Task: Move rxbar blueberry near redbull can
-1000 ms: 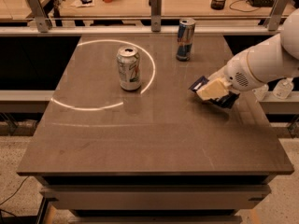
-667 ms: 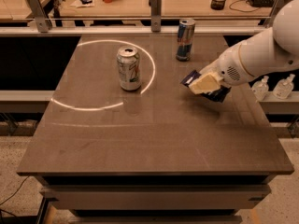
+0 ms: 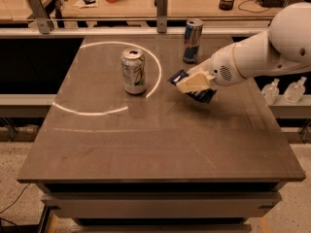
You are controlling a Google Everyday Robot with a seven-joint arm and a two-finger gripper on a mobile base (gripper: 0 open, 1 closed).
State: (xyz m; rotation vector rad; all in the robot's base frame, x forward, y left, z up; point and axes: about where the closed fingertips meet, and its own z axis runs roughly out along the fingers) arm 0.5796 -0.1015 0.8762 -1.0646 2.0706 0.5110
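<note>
One gripper (image 3: 188, 84), pinched tight on rxbar blueberry (image 3: 178, 77), hovering right of centre over table (image 3: 146, 149) (bar's long axis slanting far-left to near-right). Straight toward far side: redbull can (image 3: 192, 41), near, not touching.

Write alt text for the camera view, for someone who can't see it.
The robot's gripper, reaching in from the picture's right, holds the dark blue rxbar blueberry over a brown table, just in front of the upright redbull can. A wider white-silver can stands further to the picture's left.
</note>
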